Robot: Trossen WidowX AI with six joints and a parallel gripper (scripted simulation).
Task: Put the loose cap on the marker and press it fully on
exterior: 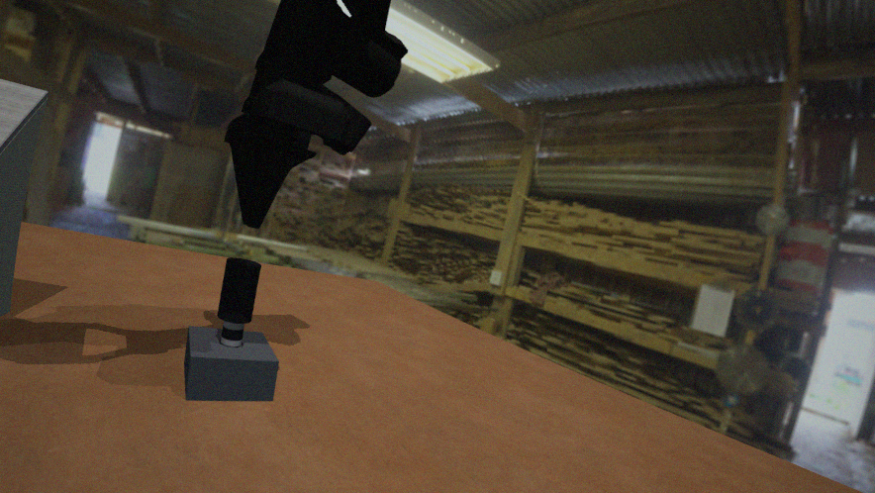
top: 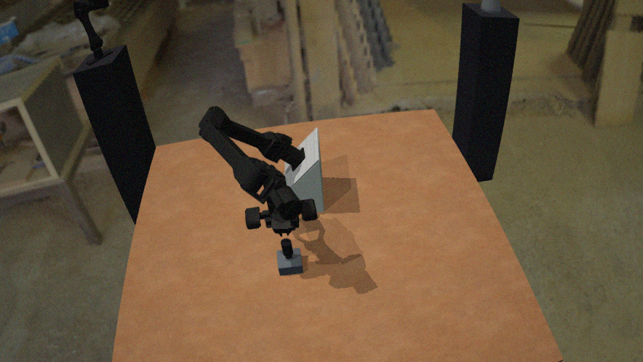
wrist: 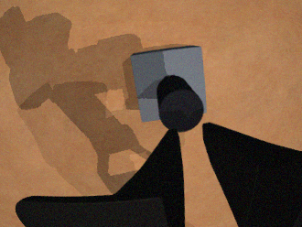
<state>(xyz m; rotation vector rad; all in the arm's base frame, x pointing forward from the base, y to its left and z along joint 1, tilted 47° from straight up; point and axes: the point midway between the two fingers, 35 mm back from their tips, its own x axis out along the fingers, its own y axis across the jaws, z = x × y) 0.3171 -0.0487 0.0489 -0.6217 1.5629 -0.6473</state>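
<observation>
The black cap (top: 286,247) (exterior: 239,290) (wrist: 180,110) sits upright on the marker (exterior: 232,334). A short banded part of the marker shows between the cap's lower rim and the holder block. The grey-blue holder block (top: 290,270) (exterior: 230,379) (wrist: 188,64) stands flat on the table. My gripper (top: 284,234) (exterior: 253,226) (wrist: 188,135) is above the cap, pointing down, with clear space between its tips and the cap in the exterior view. Its fingers are nearly together, with a narrow gap and nothing held between them. The inside of the cap is hidden.
A wedge-shaped block (top: 309,193) (exterior: 9,214) with a slanted light top stands behind the holder, beside my arm. Two dark pillars (top: 114,130) (top: 486,89) stand beyond the table (top: 404,292) edges. My arm's shadow falls beside the holder.
</observation>
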